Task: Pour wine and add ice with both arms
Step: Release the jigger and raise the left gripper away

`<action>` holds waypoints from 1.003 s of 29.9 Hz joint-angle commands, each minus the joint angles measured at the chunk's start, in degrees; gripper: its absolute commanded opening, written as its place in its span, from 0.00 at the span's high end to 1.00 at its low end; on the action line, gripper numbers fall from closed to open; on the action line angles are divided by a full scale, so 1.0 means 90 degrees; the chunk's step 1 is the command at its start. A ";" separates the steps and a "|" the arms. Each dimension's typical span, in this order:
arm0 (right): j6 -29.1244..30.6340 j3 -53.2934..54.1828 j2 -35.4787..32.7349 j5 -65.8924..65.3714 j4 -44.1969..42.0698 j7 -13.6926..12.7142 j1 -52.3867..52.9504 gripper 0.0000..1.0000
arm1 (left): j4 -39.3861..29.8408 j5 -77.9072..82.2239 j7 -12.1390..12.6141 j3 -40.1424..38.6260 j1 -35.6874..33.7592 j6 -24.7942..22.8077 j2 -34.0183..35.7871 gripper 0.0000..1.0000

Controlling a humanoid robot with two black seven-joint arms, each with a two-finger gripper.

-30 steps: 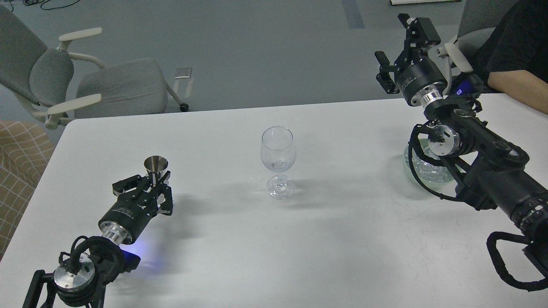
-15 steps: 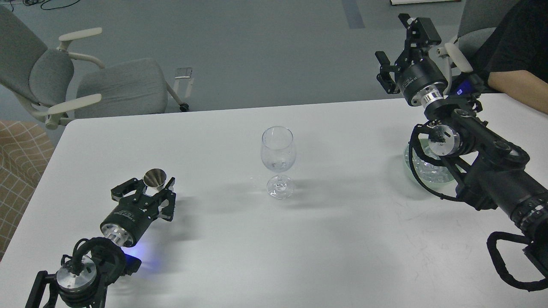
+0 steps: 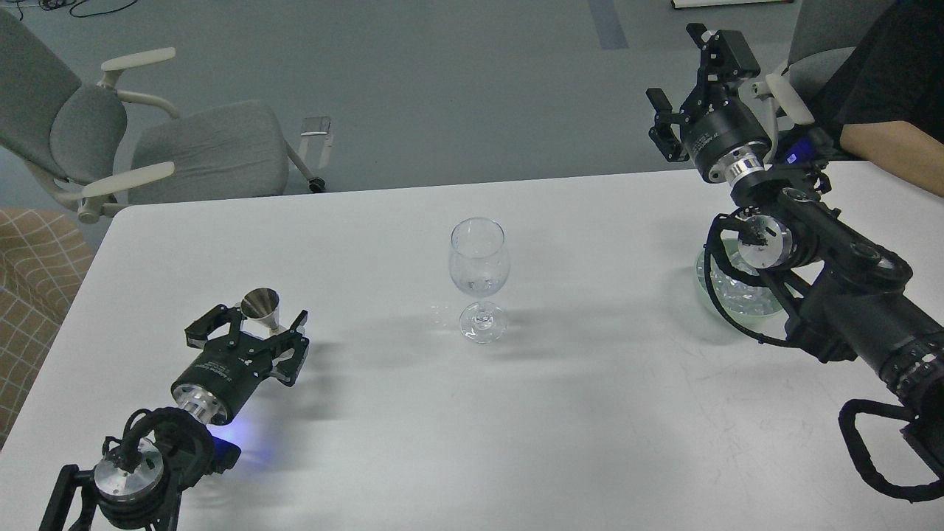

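Head view. The left black jointed arm (image 3: 140, 457) is reaching in from the lower left, low over the white rectangular table (image 3: 590, 413). The left gripper (image 3: 247, 332) is showing its fingers spread wide, bracketing a small silver metal conical cup (image 3: 262, 308) without visibly clamping it. The right black arm (image 3: 833, 295) is rising from the lower right, with the right gripper (image 3: 697, 81) lifted beyond the table's far edge, fingers wide apart and holding nothing. White lettering on both wrist housings is too small for reading. The heap of small clear ice cubes (image 3: 737, 293) is sitting in a pale green shallow round dish (image 3: 712, 299), partly hidden under the right arm. The clear stemmed wine glass (image 3: 479, 276) is standing upright mid-table, with open tabletop surrounding it.
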 commanded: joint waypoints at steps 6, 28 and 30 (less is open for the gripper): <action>0.0000 0.0000 -0.0016 0.0000 0.0001 0.0000 0.0000 0.00 | 0.0000 -0.0010 0.0012 -0.0316 0.0438 -0.0265 0.0270 0.02; 0.0039 -0.0020 -0.0133 -0.0039 0.0059 0.0019 0.0010 0.00 | 0.0664 0.1514 -0.1814 -0.1195 0.0254 -0.2362 0.3151 0.02; 0.0049 -0.0059 -0.0240 -0.0068 0.0205 0.0019 -0.0009 0.00 | 0.0654 0.2147 -0.2145 -0.1186 -0.0204 -0.2362 0.3181 0.02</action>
